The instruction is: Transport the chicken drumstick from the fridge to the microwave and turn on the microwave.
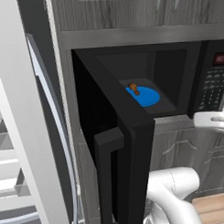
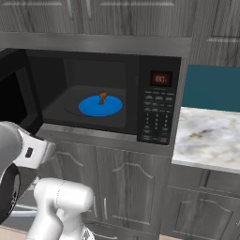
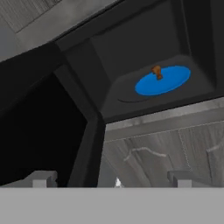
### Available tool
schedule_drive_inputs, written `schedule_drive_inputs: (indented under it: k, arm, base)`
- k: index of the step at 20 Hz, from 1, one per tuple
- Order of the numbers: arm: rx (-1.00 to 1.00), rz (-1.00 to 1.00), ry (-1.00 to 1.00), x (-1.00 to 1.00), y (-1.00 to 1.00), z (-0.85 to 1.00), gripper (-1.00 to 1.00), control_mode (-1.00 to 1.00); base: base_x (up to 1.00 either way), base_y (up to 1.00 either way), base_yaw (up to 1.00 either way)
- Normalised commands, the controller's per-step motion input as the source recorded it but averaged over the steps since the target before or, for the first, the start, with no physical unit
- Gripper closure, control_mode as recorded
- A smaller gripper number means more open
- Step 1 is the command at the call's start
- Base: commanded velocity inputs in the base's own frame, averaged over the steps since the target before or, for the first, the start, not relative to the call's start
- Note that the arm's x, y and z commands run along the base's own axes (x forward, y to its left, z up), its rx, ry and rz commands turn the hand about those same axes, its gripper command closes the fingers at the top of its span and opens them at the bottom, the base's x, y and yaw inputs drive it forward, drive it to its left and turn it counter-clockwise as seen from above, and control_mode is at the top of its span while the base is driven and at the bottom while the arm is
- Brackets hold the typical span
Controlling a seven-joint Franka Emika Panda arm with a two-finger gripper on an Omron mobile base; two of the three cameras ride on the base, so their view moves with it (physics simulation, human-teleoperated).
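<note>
The black microwave [image 2: 157,117] stands with its door [image 1: 119,145] swung wide open to the left. Inside, the small orange-brown chicken drumstick [image 2: 102,98] [image 1: 134,89] [image 3: 156,72] rests on a blue round plate [image 2: 101,106] [image 3: 162,80]. My gripper [image 3: 110,178] is open, its fingertips [image 3: 40,178] far apart with nothing between them. It sits low in front of the microwave, below the opening and beside the door's edge, well apart from the drumstick. The white fridge door [image 1: 18,135] with solid shelves stands open at the left.
The open microwave door and its vertical handle [image 1: 108,141] jut out toward me. Grey cabinet doors [image 2: 126,183] lie under the microwave. A marble counter [image 2: 206,136] with a teal backsplash [image 2: 213,86] is on the right.
</note>
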Motion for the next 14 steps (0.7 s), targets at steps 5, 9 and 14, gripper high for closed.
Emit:
schedule_drive_inputs:
  k: [5, 9, 14]
  arm:
    - [0.25, 0.0, 0.18, -0.28, 0.29, 0.09, -1.0, -1.0]
    - [0.29, 0.0, 0.21, -0.27, 0.21, 0.02, -1.0, -1.0]
    - [0.2, 0.04, 0.11, -0.38, 0.17, -0.05, -1.0, -1.0]
  base:
    - [0.0, 0.0, 0.0]
    - [0.0, 0.0, 0.0]
    - [0.0, 0.0, 0.0]
